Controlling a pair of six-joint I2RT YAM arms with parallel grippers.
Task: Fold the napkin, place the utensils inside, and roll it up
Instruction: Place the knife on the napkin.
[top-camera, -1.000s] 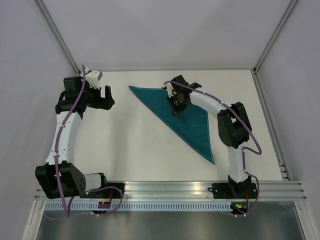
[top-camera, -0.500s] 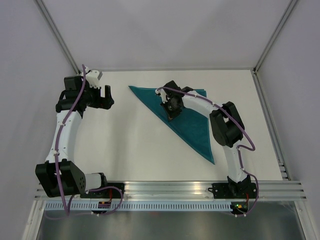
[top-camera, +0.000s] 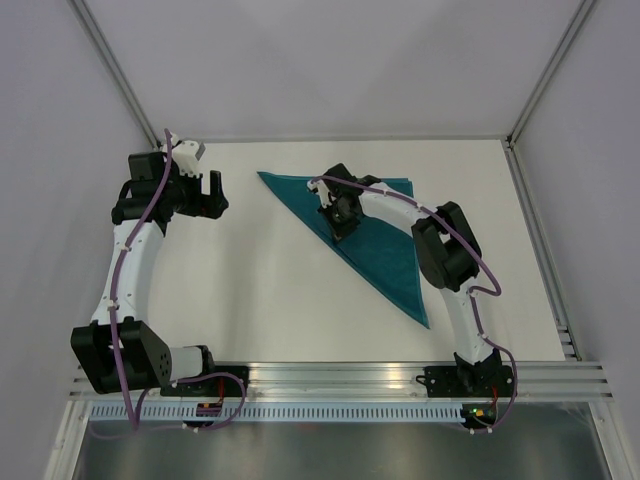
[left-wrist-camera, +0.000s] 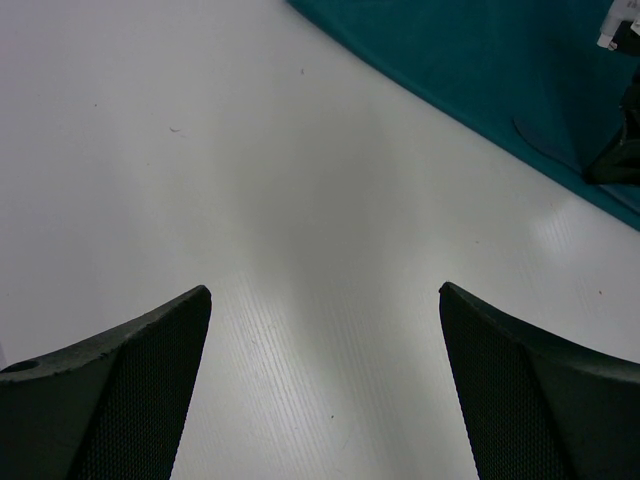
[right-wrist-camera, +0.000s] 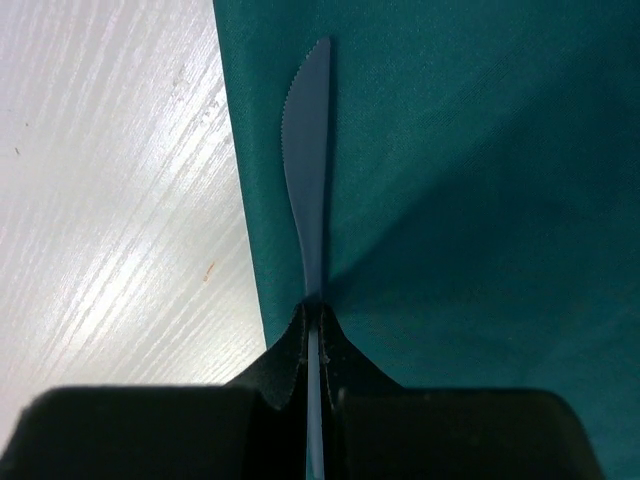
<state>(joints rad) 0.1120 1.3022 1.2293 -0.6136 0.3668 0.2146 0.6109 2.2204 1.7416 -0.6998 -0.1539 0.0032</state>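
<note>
Hanging near the far left corner of the counter (top-camera: 260, 290), the left hand (left-wrist-camera: 325, 300) has its fingers spread wide and holds nothing, well apart from the cloth. The napkin (top-camera: 385, 250) lies folded into a triangle toward the far right of the counter, its long diagonal edge running down toward the near right corner. The right hand (right-wrist-camera: 313, 322) is pinched narrow on the handle of the knife (right-wrist-camera: 308, 170). The serrated blade lies over the cloth just beside that diagonal edge, though I cannot tell whether it rests on the fabric. With so little cloth on its left, a crooked release would likely send the knife onto bare counter. Nothing pins the napkin, so a dragging withdrawal could probably pull the fold open.
</note>
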